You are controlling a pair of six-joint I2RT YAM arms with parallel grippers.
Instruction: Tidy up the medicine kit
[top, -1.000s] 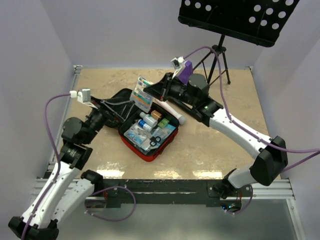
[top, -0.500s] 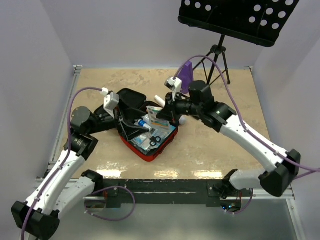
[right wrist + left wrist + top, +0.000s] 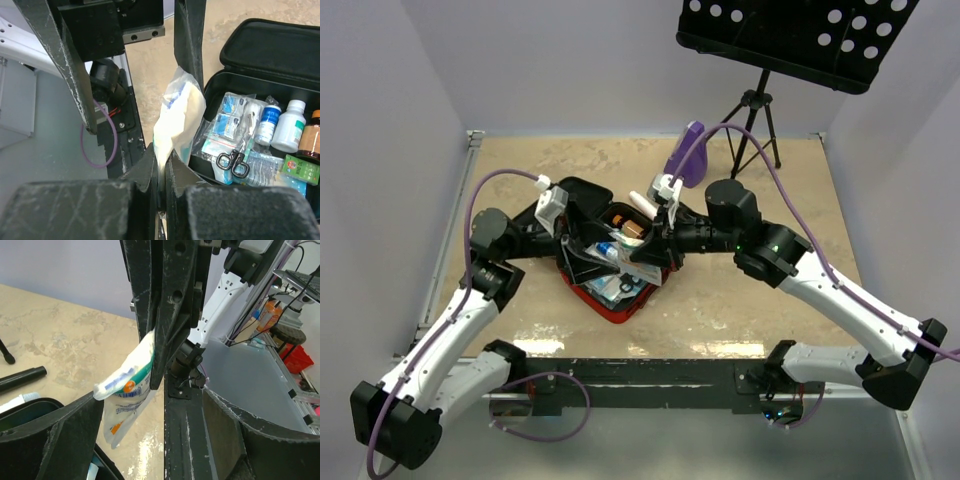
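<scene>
The medicine kit (image 3: 620,312) lies open in the middle of the table, red outside and black inside, with its lid (image 3: 275,45) folded back. Bottles (image 3: 289,131), packets and black scissors (image 3: 233,164) fill it. My right gripper (image 3: 160,150) is shut on the lower edge of a white plastic packet (image 3: 177,120) and holds it over the kit's right side. My left gripper (image 3: 155,410) is open, one finger on each side of that packet (image 3: 127,400) without touching it. In the top view the two grippers meet over the kit (image 3: 630,262).
A purple metronome (image 3: 688,155) stands behind the kit, next to a black music stand (image 3: 790,40) and its tripod legs (image 3: 755,120). A white tube (image 3: 642,203) lies at the kit's far edge. White walls close in the table on three sides.
My right gripper has carried the packet from behind the kit forward and down over it. My left arm has swung right, and its open fingers now straddle the packet.
</scene>
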